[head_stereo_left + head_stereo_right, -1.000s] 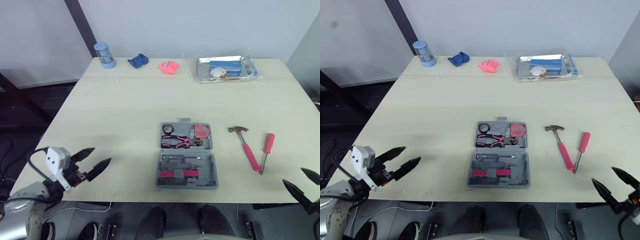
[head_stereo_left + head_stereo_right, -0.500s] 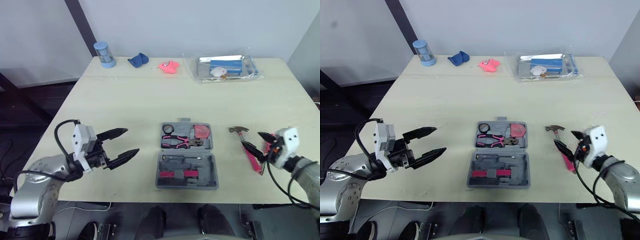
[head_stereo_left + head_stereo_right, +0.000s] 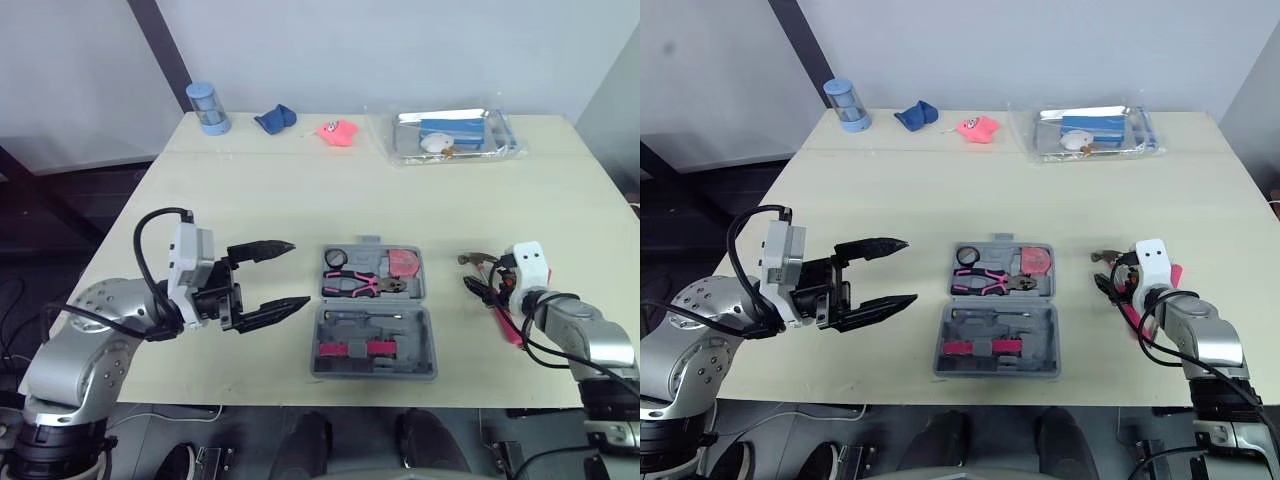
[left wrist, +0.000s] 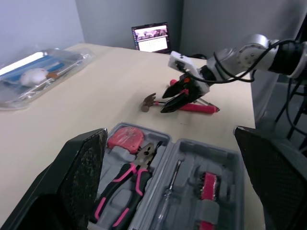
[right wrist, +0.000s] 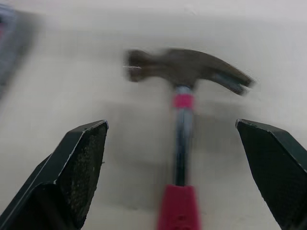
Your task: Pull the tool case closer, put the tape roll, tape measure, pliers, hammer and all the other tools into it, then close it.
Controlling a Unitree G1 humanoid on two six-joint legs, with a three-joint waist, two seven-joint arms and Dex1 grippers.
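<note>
Right gripper (image 3: 478,285) has moved in over pink-handled steel claw hammer (image 5: 184,67).
Both jaws spread, empty; left gripper (image 3: 297,272) nears open grey plastic tool case (image 3: 425,345); hammer on table (image 3: 300,190) right of it, grasp likely next.

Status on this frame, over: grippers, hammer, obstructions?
Both open: left gripper hovers beside tool case, right gripper aimed at hammer, not yet gripping. Tool case open, hammer outside it. Nothing blocking the hammer.
</note>
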